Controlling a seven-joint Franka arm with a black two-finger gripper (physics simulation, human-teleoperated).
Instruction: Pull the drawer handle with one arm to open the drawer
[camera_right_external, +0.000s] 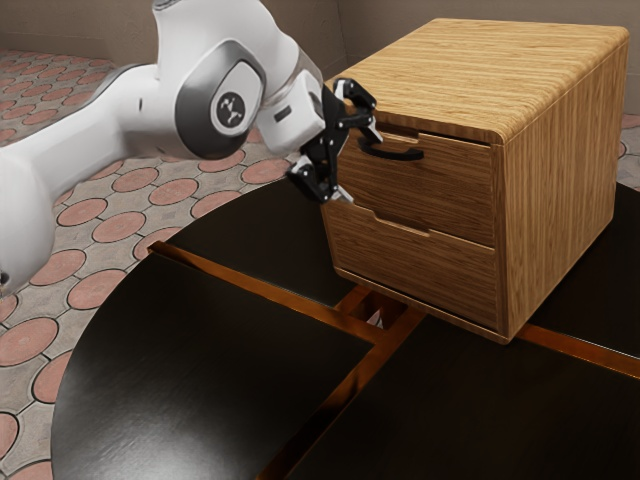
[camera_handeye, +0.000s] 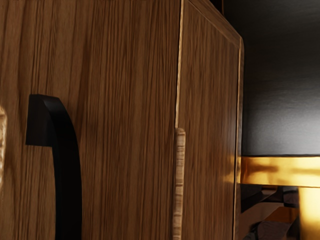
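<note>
You face a home-like room: round terracotta floor tiles, a dark wood-inlaid table, a wooden drawer cabinet.

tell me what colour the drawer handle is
Black; the handle shows best in the wrist view.

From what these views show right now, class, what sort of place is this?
Probably a simulated indoor room: a wooden two-drawer cabinet stands on a dark round table, over a floor of reddish circular tiles.

Dark round table on floor of reddish circular tiles.
</note>
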